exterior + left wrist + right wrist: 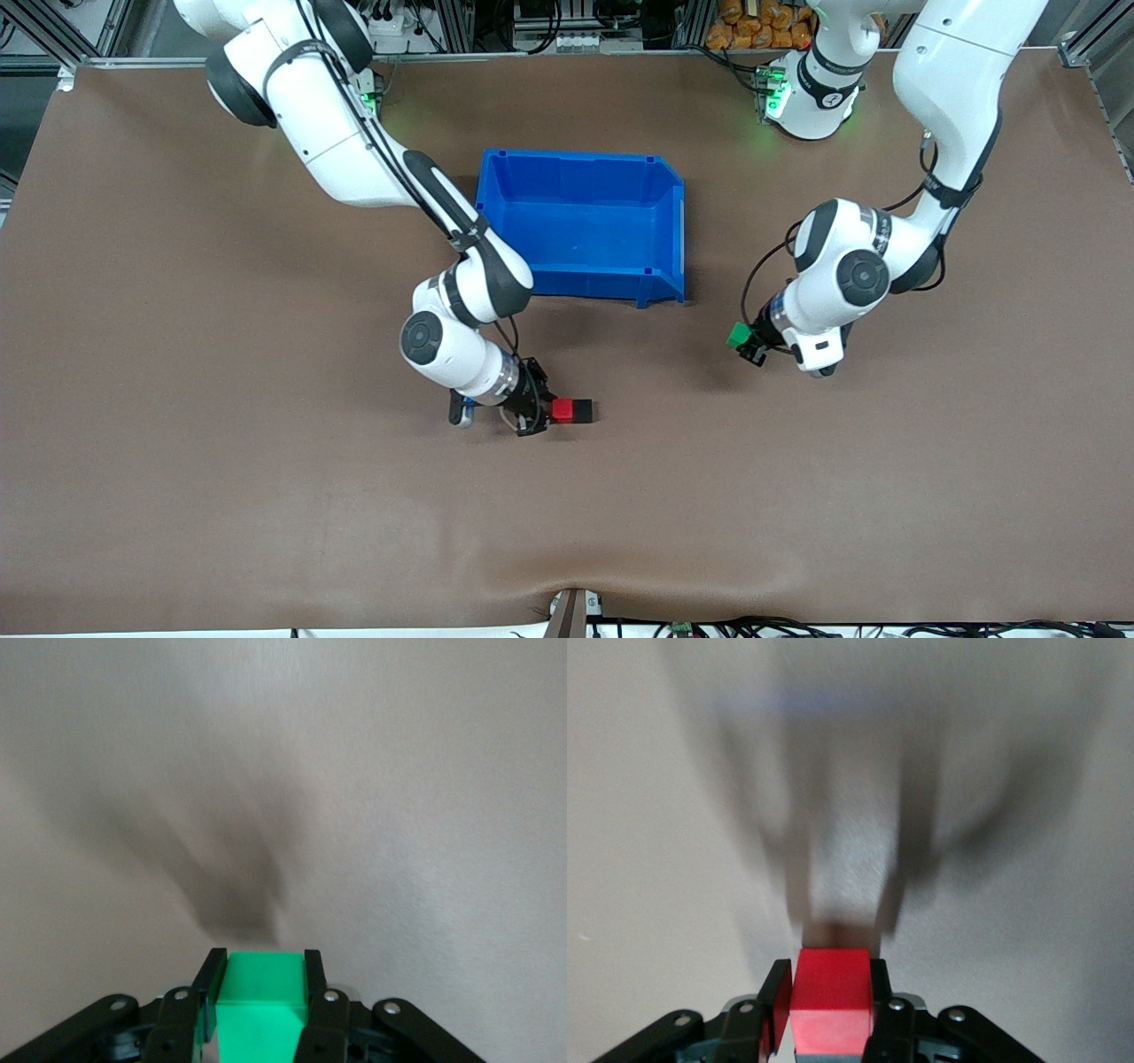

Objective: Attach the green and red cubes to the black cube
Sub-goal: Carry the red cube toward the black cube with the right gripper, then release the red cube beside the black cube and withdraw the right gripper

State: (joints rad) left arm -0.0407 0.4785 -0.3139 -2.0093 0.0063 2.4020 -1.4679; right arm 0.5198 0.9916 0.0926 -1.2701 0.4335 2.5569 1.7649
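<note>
Right gripper (542, 413) pinches the red cube (562, 409), already butted against the black cube (582, 410) nearer the camera than the blue bin (580, 170). Left gripper (749, 344) clamps the green cube (739, 335) aloft over bare table, likely staged for black's free face.

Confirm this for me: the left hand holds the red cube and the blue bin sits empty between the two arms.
Wrong colour. The left hand holds the green cube, as the left wrist view shows with the cube clamped between its fingers. The red cube is at the right hand, joined to the black cube. The rest stands: the blue bin sits empty between the two arms.
</note>
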